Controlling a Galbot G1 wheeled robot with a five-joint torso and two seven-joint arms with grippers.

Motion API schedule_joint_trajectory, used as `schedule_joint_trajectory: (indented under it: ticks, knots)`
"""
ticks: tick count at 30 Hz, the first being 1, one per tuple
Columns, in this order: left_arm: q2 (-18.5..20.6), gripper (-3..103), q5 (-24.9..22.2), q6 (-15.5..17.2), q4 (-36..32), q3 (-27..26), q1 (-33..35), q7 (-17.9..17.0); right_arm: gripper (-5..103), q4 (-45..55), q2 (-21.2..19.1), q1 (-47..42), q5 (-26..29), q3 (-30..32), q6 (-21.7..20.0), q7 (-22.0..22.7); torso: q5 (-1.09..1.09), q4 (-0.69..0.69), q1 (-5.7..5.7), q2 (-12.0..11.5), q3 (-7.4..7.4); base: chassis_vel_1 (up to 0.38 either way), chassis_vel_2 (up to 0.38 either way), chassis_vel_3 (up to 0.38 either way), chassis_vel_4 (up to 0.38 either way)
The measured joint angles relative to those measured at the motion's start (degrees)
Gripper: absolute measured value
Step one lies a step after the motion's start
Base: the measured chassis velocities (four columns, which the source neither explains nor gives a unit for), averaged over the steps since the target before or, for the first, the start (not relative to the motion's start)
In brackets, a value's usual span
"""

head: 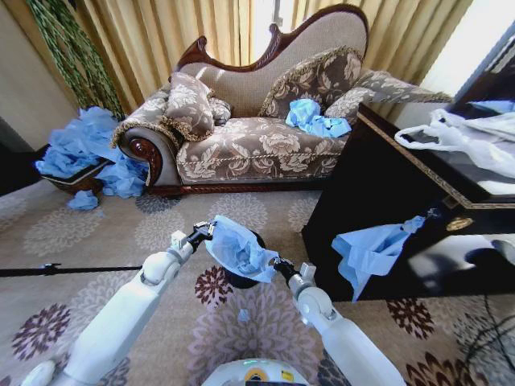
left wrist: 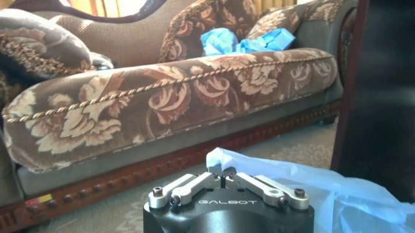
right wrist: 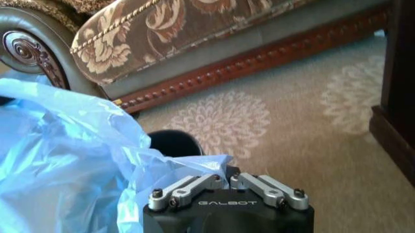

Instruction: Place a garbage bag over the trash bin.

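In the head view a light-blue garbage bag [head: 237, 245] is stretched open between my two grippers, over the carpet in front of the sofa. My left gripper [head: 208, 232] is shut on the bag's left edge, and my right gripper [head: 273, 263] is shut on its right edge. The black trash bin [head: 241, 278] stands under the bag, mostly covered by it. In the left wrist view my left gripper [left wrist: 222, 173] pinches the garbage bag [left wrist: 311, 187]. In the right wrist view my right gripper [right wrist: 226, 175] pinches the garbage bag [right wrist: 71, 155], with the trash bin [right wrist: 174, 143] dark behind it.
A floral sofa [head: 257, 145] stands behind, with blue bags [head: 314, 119] on its seat. A dark cabinet [head: 386, 209] at the right carries white plastic bags [head: 467, 137] and a hanging blue bag [head: 370, 251]. A heap of blue bags [head: 84, 149] lies at the left.
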Motion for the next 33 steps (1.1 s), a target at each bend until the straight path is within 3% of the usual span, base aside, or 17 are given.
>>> schedule_joint_trajectory:
  ticks: [6,8,13,33]
  knots:
    - [-0.60,0,-1.23,0.60,1.04,-0.13,-0.61,-1.86,0,-1.77,-0.81,4.32,0.41,-1.55,-0.05,0.01,-0.01,0.01,0.00,0.00,0.00,0.000,0.000,0.000,0.000]
    - [-1.50,0,-2.47,3.09,1.69,0.07,-1.74,-4.73,0,-3.11,-0.97,6.63,0.42,-2.41,-0.11,-0.12,0.00,0.00,0.00,0.00,0.00,0.000,0.000,0.000,0.000]
    - [-3.35,0,-4.55,6.90,3.00,0.72,-3.54,-7.86,0,-5.02,-0.94,9.96,0.48,-3.53,-0.18,-0.38,0.01,-0.01,0.00,0.00,0.00,0.000,0.000,0.000,0.000]
    - [-5.79,0,-11.64,11.73,7.45,1.78,-9.17,-12.63,0,-15.66,-0.43,20.06,-1.58,-7.88,-0.30,-4.45,0.01,-0.01,0.00,0.00,0.01,0.000,0.000,0.000,0.000]
